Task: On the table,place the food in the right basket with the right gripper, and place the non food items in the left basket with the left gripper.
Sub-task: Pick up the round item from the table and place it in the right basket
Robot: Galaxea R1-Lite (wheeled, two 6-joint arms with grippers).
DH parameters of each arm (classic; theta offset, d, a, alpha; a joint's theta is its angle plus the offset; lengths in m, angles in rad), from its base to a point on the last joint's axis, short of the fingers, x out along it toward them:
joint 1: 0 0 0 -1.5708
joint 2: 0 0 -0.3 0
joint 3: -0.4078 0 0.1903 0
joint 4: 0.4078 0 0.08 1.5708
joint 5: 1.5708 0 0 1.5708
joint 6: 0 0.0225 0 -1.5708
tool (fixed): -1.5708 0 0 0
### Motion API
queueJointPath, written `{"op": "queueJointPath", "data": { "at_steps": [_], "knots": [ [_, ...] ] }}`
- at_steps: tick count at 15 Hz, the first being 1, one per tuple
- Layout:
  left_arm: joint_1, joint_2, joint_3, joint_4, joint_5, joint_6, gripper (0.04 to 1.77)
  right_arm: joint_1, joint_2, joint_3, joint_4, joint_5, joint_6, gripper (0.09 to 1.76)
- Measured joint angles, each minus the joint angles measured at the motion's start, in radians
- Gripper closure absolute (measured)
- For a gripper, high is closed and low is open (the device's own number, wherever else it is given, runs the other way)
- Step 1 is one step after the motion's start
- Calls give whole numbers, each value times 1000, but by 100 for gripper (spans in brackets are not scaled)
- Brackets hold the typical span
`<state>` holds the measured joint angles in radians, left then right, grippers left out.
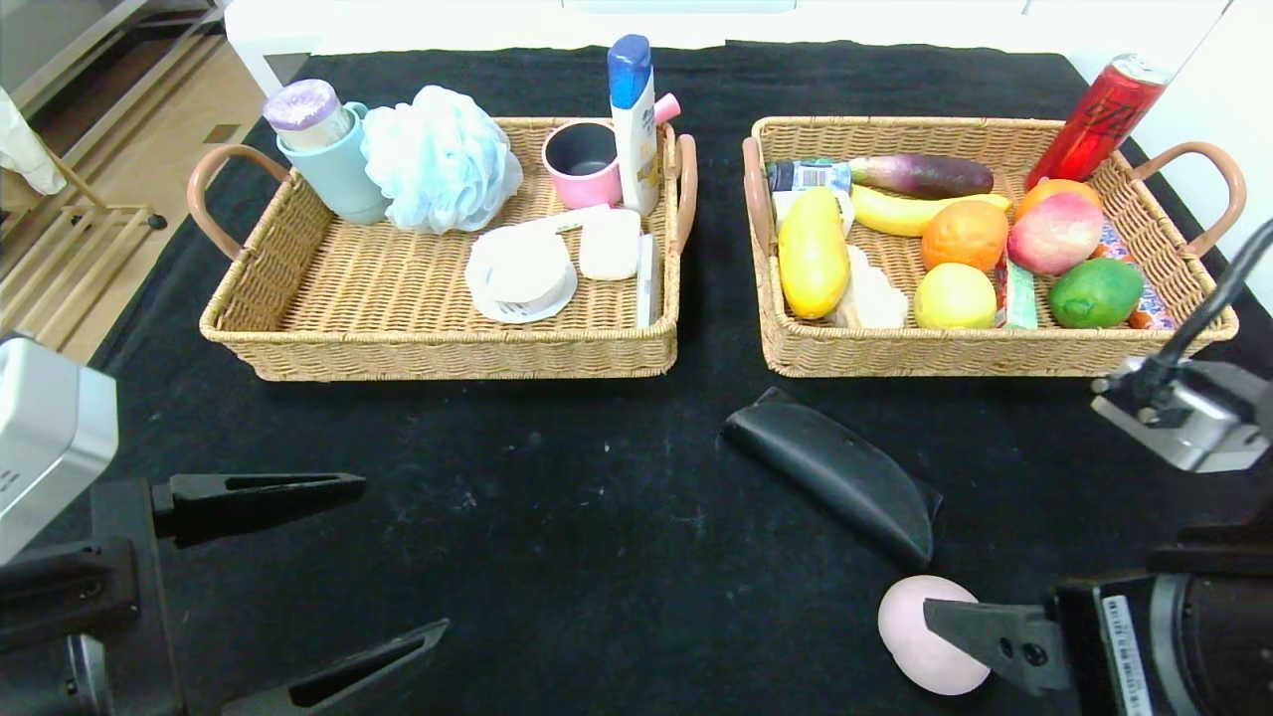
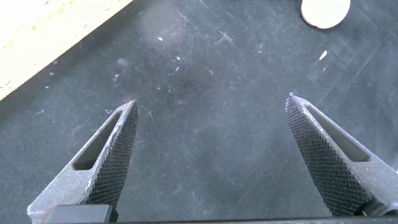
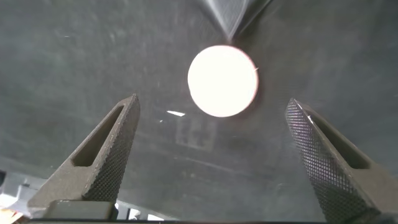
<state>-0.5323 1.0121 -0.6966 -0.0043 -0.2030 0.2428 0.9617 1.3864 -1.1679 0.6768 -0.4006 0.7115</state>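
Note:
A pale pinkish bun (image 1: 920,651) lies on the black table (image 1: 597,517) near its front right. My right gripper (image 3: 212,99) hovers open over it. The bun (image 3: 222,81) sits just beyond the fingertips, with nothing between them. One right finger (image 1: 985,636) overlaps the bun in the head view. A black half-moon pouch (image 1: 835,477) lies just behind the bun. My left gripper (image 1: 404,553) stands open and empty over bare cloth at the front left. The left basket (image 1: 298,318) holds a white round tub (image 1: 522,273). The right basket (image 1: 995,353) holds a yellow papaya-like fruit and a lemon-like ball (image 1: 953,295).
The left basket also holds a blue bath sponge (image 1: 438,159), cups and a shampoo bottle (image 1: 634,119). A red can (image 1: 1099,114), a banana, an eggplant and other fruit fill the right basket. A floor drop lies past the table's left edge.

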Motion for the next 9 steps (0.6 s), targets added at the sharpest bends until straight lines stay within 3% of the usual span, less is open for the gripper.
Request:
{"op": "queueJointPath", "data": {
  "at_steps": [9],
  "knots": [
    [-1, 3, 4, -1, 0, 0, 10, -51, 146, 1, 47, -1, 73, 14]
  ]
}}
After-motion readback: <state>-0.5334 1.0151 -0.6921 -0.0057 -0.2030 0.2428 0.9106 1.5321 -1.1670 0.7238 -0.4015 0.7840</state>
